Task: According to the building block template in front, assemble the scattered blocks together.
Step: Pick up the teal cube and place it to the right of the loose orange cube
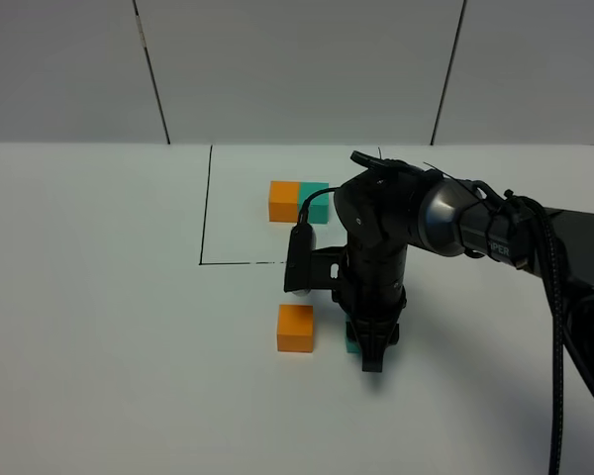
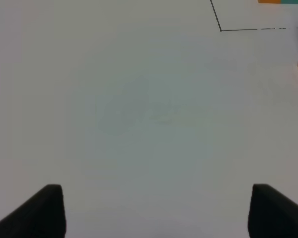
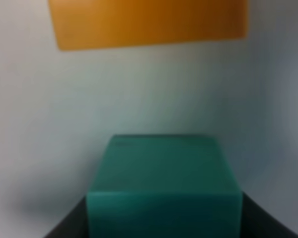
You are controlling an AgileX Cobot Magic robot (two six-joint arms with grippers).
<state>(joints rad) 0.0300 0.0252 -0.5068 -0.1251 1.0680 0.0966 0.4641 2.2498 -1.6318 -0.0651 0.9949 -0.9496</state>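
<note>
Right gripper (image 1: 372, 348): fingers (image 3: 69, 225) clamped on the teal cube (image 3: 164, 198), one on each flank. I cannot tell whether the cube rests on the table (image 1: 99, 317) or hangs just above it. The orange cube (image 1: 296, 328) lies near, with a strip of bare table between them and its facing side roughly parallel to the teal one.

Judgement: I should bring the teal cube squarely against the orange cube's right side, keep it level, and stop at contact so the orange cube is not shoved. That order matches the building block template (image 1: 299, 202), which has orange left and teal right and stands farther back.

Left gripper (image 2: 156, 210): fingers apart, nothing between them.
</note>
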